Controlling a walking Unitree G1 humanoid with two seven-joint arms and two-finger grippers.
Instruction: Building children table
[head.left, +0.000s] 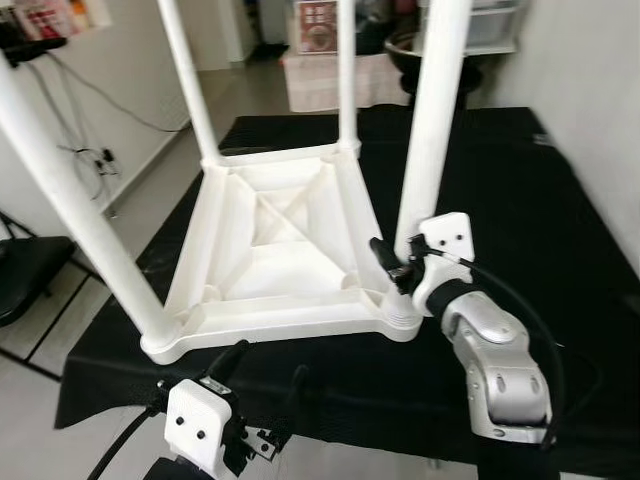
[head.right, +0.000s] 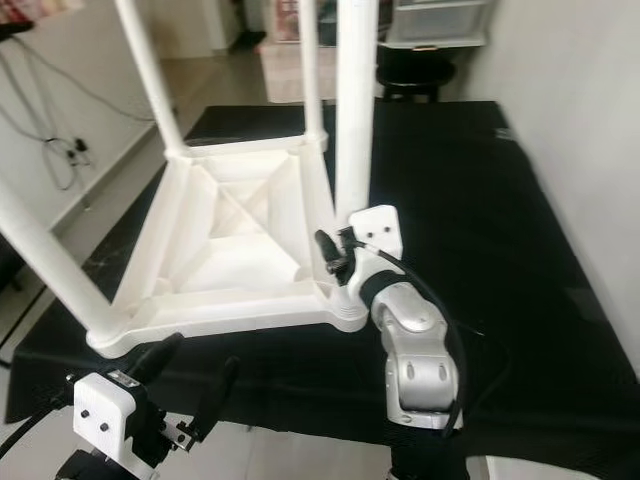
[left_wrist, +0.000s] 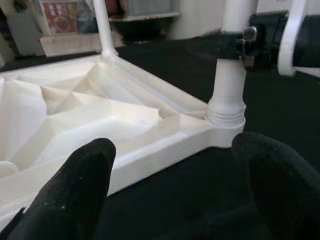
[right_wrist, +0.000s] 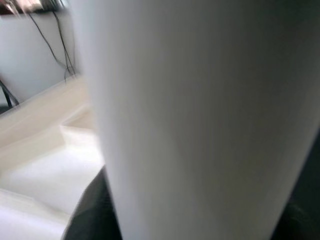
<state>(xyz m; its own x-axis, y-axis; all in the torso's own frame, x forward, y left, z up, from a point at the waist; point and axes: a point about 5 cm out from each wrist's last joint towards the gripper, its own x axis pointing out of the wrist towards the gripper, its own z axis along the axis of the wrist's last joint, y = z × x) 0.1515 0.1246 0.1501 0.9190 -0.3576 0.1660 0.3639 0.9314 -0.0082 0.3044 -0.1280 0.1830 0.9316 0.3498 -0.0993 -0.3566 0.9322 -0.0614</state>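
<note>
Nearest the robot, the left gripper (head.left: 268, 372) hangs low over the front edge of the worktop (head.left: 520, 230), which is draped in black cloth; its two black fingers (left_wrist: 75, 185) are spread wide with nothing between them, pointing at the near side of the upturned table. The white plastic children's table (head.left: 280, 255) lies upside down on the cloth, its ribbed underside facing up, and four white legs rise from its corners: the near-left leg (head.left: 70, 200) leans out toward the left, the near-right leg (head.left: 432, 120) stands almost upright, and the two far legs (head.left: 190, 80) climb past the top of the head view. Just to the right of the table, the right gripper (head.left: 395, 262) is at the near-right leg, low down and just above the threaded collar (left_wrist: 226, 112) where that leg meets the corner; its fingers are closed around the leg, and the right wrist view shows the white tube pressed close before the camera. The silver right arm (head.left: 495, 365) bends back from there toward the robot, a black cable looping beside it. Beyond the worktop stand a white wall with hanging cables (head.left: 85, 150) on the left, a dark chair (head.left: 25, 270) low on that side, and a dark bowl (head.left: 440, 50) with a shelf behind.
</note>
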